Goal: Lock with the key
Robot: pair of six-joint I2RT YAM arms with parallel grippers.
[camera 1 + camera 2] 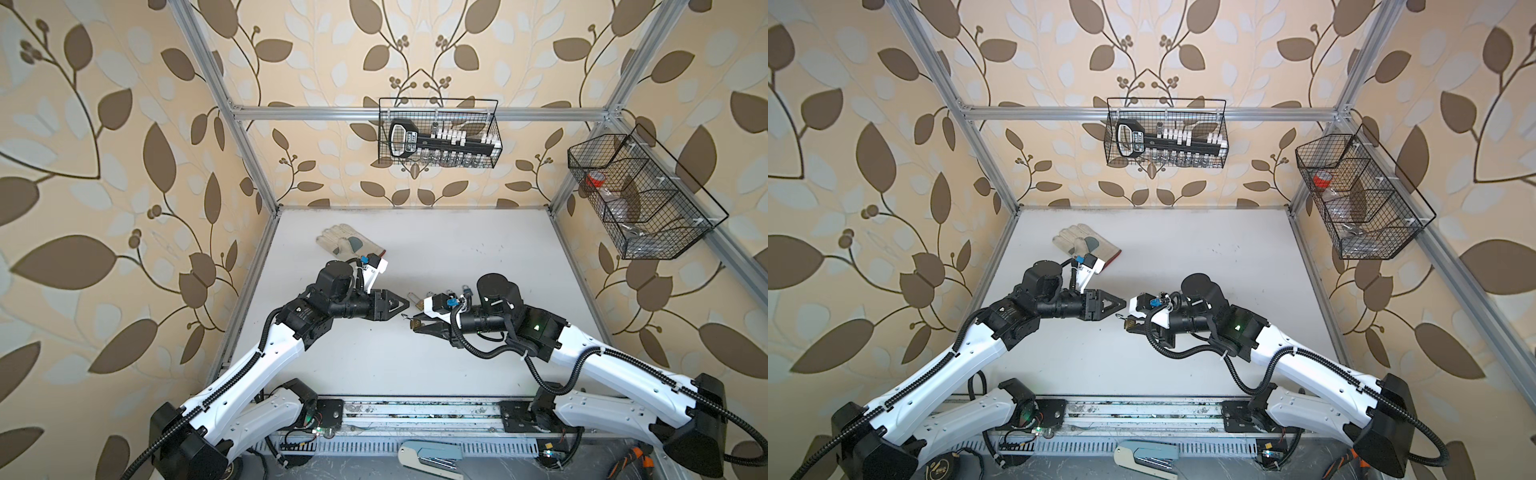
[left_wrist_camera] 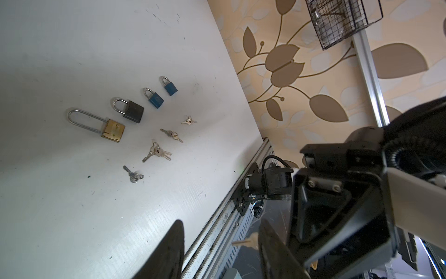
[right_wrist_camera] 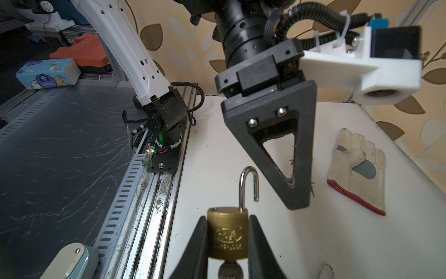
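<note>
— While my right gripper (image 3: 228,217) clamps the brass padlock (image 3: 228,238), one finger on each narrow edge of its body, the shackle (image 3: 241,190) stands out past the fingertips, its free end lifted clear of the body.

— And the key?

— The key (image 3: 229,269) sits in the keyway at the opposite end, back toward my right palm. So the long axis runs along those fingers: key inward, shackle outward.

— Which arm is nearer the shackle?

— The left. My left gripper (image 3: 298,200) hangs tip-first just beside the free end, apart from it as far as I can tell. I judge the push must go along that axis, toward the right palm.

— Is it open?

— Partly. The left wrist view shows daylight between its fingers (image 2: 169,253), with a pale sliver in the gap too blurred to name. I see nothing gripped.

— What does each view add?

— Only the right wrist view shows the lifted shackle and the key; in both top views the lock is a brass speck. The left wrist view best shows the table (image 2: 72,193) beneath my right arm, with other padlocks (image 2: 134,111) and loose key bunches (image 2: 156,152).
</note>
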